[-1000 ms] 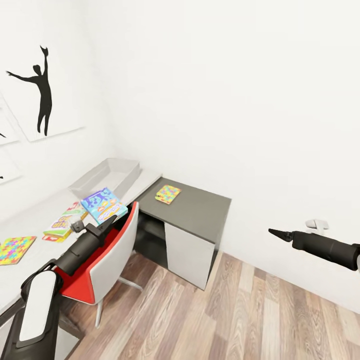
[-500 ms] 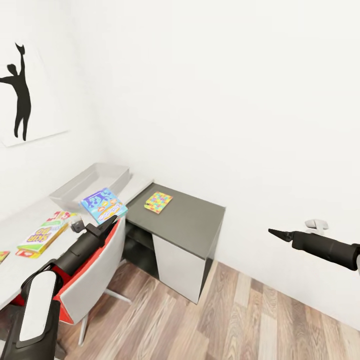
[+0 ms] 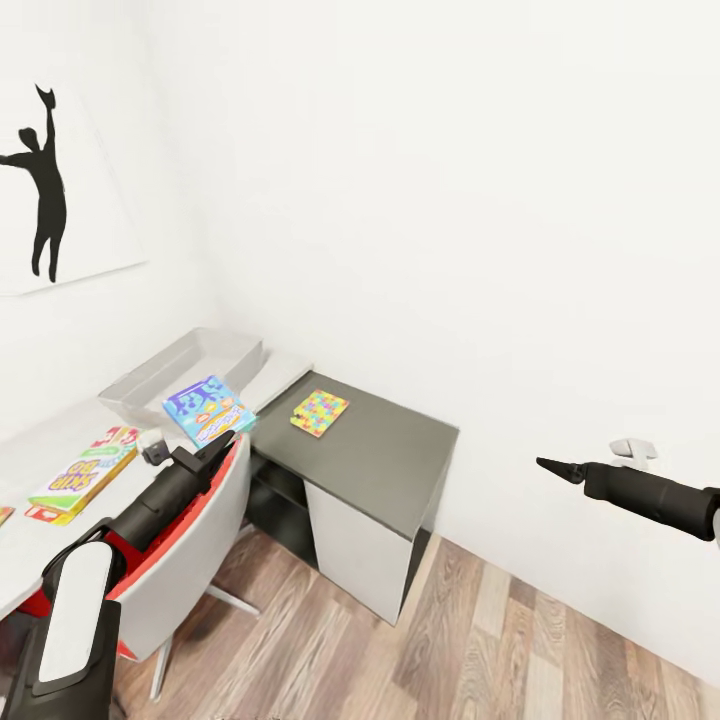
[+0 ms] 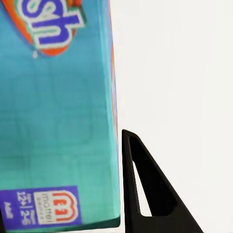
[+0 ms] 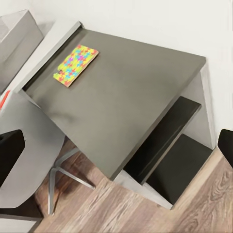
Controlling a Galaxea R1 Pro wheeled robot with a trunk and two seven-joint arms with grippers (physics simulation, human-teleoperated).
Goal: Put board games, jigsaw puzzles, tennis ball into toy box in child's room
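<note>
The robot appears to be ferrying a board game to the table (image 3: 30, 450), whose white top carries the toy box (image 3: 180, 365) at its far end. The left gripper (image 3: 205, 448) pinches a blue board game (image 3: 207, 409) by one edge, holding it above the chair (image 3: 190, 540), short of the box; the next move calls for carrying it over the rim and releasing. A second board game (image 3: 80, 475) lies on the white top, and a jigsaw puzzle (image 3: 320, 412) on the dark cabinet (image 3: 390, 460). The right gripper (image 3: 552, 465) hangs empty, its fingers spread wide open. The left wrist view shows a small "mattel" logo; large letters "sh" are readable near the top.
</note>
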